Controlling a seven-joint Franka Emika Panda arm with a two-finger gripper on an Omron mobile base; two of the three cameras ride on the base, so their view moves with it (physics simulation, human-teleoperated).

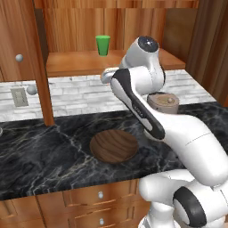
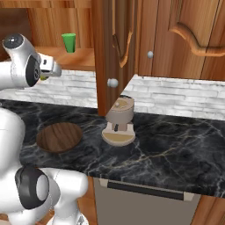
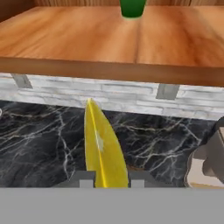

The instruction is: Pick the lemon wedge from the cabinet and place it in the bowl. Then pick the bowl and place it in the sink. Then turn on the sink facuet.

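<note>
Left base view: the white arm rises from the lower right, bends back over the tabletop (image 1: pixel 40 147) and reaches up toward the front edge of the cabinet (image 1: pixel 80 62) shelf, its wrist level with that edge. The hand itself is hidden behind the arm's upper links here. On the shelf, near its back, the green cup (image 1: pixel 103 45) stands upright. Below, the bowl (image 1: pixel 114 145) sits on the dark marbled tabletop about midway between its front edge and the back wall, with nothing in it. Behind the arm's forearm, the beige appliance (image 1: pixel 164 102) stands nearer the back wall.

Right base view: the arm's wrist points right, just before the shelf's front edge, above the tabletop's back part. The bowl (image 2: pixel 59 136) lies toward the left of the tabletop, the appliance (image 2: pixel 119 122) to its right, well apart from it.

Hand view: the hand (image 3: pixel 112 179) has its two finger tips clamped on the lemon wedge (image 3: pixel 103 148), which stands up between them as a narrow yellow blade. It is held in the air over the tabletop, out in front of the shelf's front edge and lower than it. The cup (image 3: pixel 132 8) stays back on the shelf.
</note>
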